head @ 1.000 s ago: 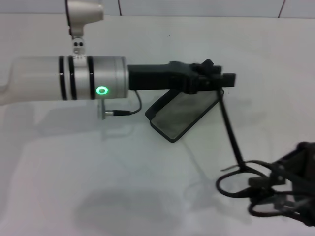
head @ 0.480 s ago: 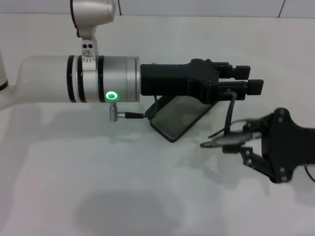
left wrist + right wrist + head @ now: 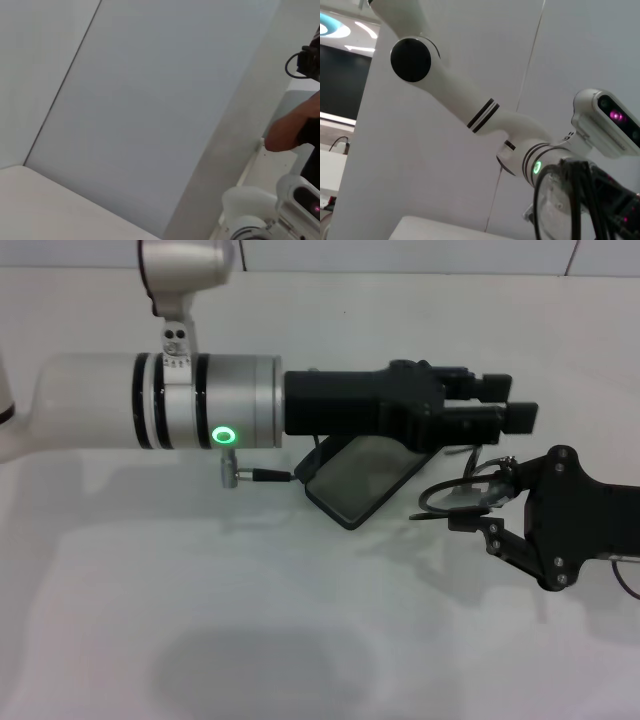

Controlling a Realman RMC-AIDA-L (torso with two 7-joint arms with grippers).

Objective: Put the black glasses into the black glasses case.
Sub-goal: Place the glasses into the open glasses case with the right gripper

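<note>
The black glasses case [image 3: 365,475] lies open on the white table, grey lining up, partly under my left arm. My left gripper [image 3: 515,403] hovers just right of the case, fingers apart and empty. The black glasses [image 3: 450,498] hang to the right of the case, below the left gripper, with one temple reaching up toward it. My right gripper [image 3: 485,502] is shut on them from the right. In the right wrist view, one lens of the glasses [image 3: 560,200] shows close up, with the left arm [image 3: 485,117] behind it.
The white table [image 3: 250,640] stretches bare in front of and behind the arms. A cable plug [image 3: 255,476] sticks out under the left wrist beside the case. The left wrist view shows walls, a white surface, the robot's body and what looks like a person's arm.
The left gripper moved right. The right gripper came in from the lower right with the glasses, closer to the case.
</note>
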